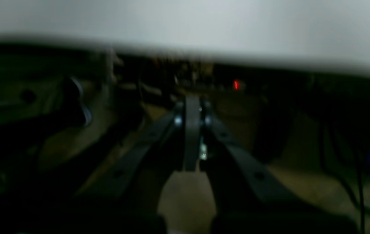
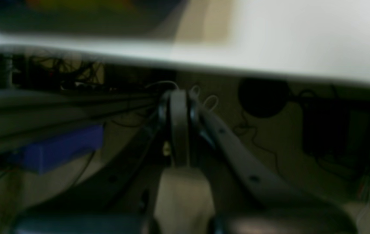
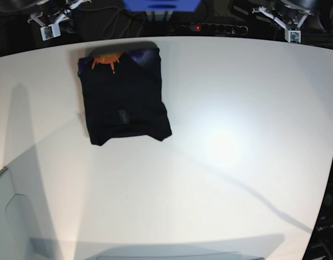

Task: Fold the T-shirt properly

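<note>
The black T-shirt (image 3: 123, 97) lies folded into a compact rectangle at the far left of the white table (image 3: 236, 135), an orange-and-purple print showing at its far edge. In the right wrist view the T-shirt (image 2: 84, 22) is a dark blur on the tabletop. Both arms sit behind the table's far edge, away from the cloth. My left gripper (image 1: 192, 100) is shut with its fingers pressed together and nothing between them, at the far right corner. My right gripper (image 2: 179, 94) is shut and empty too, at the far left corner.
A blue box (image 3: 161, 4) and a power strip with a red light (image 3: 209, 27) lie beyond the far edge. Cables and a blue block (image 2: 58, 149) show below table level. A grey panel (image 3: 4, 216) stands at the near left corner.
</note>
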Controlling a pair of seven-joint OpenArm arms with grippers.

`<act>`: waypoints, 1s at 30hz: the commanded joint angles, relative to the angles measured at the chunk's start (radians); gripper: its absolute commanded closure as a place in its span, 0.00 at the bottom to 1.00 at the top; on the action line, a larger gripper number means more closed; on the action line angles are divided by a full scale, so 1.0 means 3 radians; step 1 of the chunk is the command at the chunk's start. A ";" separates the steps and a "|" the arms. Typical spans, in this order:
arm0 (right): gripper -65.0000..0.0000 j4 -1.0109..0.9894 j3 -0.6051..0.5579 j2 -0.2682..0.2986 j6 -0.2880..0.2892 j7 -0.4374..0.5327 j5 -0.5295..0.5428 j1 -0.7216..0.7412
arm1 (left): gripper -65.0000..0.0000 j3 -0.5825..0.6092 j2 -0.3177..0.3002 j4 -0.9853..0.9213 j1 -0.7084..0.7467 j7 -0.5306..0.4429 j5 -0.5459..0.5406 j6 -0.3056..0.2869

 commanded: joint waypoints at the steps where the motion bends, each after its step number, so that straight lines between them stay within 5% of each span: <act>1: 1.00 0.0052 0.0019 0.0066 0.0019 0.0084 0.0047 -0.0113 | 1.00 0.0037 -0.0002 0.0041 0.0118 -0.0056 -0.0012 0.0014; 8: 1.00 -0.0419 -0.0012 0.0219 0.0019 0.0084 0.0032 -0.0184 | 1.00 0.0753 -0.0150 -0.0879 0.0139 -0.0133 -0.0007 0.0014; 17: 1.00 -0.1754 -0.0104 0.0367 0.0019 0.0151 0.0001 0.0138 | 1.00 0.1111 -0.0396 -0.2434 -0.0398 -0.0962 0.0024 0.0040; 26: 1.00 -0.3523 -0.0262 0.0270 0.0019 0.1409 -0.0940 0.0798 | 1.00 0.1192 -0.0687 -0.4224 -0.1196 -0.1749 0.0029 0.0055; 30: 1.00 -0.4485 -0.0426 0.0378 0.0019 0.1951 -0.1191 0.1232 | 1.00 0.1499 -0.0769 -0.4981 -0.1631 -0.2061 0.0193 0.0060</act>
